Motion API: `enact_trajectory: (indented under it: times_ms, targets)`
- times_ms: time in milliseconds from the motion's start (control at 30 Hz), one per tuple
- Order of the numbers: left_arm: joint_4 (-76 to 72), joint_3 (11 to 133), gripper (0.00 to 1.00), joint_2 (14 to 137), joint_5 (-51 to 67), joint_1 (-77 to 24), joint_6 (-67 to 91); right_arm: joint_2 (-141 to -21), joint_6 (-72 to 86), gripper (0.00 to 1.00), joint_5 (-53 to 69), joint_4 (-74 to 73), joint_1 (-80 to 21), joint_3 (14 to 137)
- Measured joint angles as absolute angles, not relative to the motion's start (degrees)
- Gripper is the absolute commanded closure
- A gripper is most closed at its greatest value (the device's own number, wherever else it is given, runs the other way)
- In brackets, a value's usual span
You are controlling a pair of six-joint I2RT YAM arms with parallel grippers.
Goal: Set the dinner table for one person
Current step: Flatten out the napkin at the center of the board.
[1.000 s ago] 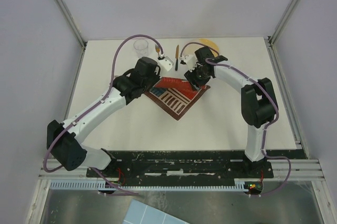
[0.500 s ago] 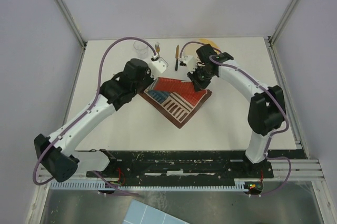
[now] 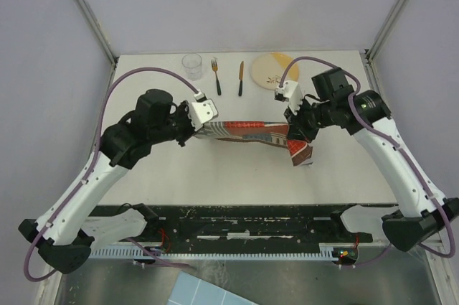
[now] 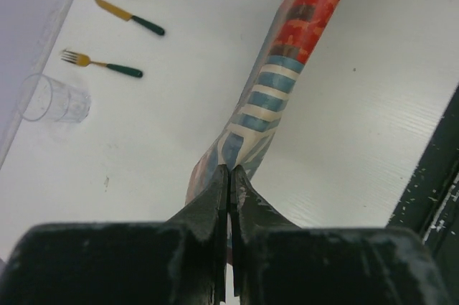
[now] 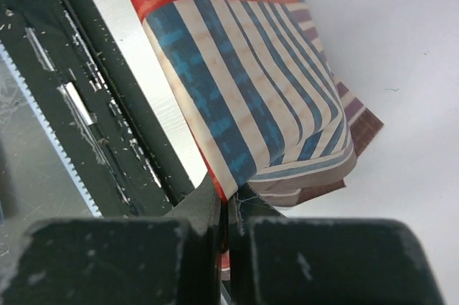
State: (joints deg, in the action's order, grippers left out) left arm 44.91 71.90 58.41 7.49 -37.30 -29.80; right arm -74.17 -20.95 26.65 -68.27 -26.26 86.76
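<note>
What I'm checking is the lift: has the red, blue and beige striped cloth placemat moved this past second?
Yes. The placemat has stretched sideways; its right end hangs far right of the green-handled knife.

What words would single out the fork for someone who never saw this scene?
Along the far edge of the large white tabletop lies a row of four things. The green-handled golden fork is second from left, between the clear tumbler and the green-handled knife; only it ends in tines.

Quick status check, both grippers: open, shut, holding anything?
Left gripper: shut, holding one end of the placemat.
Right gripper: shut, holding the other end of the placemat.
</note>
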Motion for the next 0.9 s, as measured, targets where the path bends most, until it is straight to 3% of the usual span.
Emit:
enact_trajectory:
  times_ms: [400,900]
  targets:
    - [51.59,81.62,0.97,57.3,26.55,-33.06,-30.28,-69.34,-24.32,0.98,30.81,-76.12,-26.24,87.11]
    - [57.56,82.56,0.97,57.43,44.42,-29.04,-30.35,-65.89,-29.5,0.98,37.63,-86.61,-25.21,93.38]
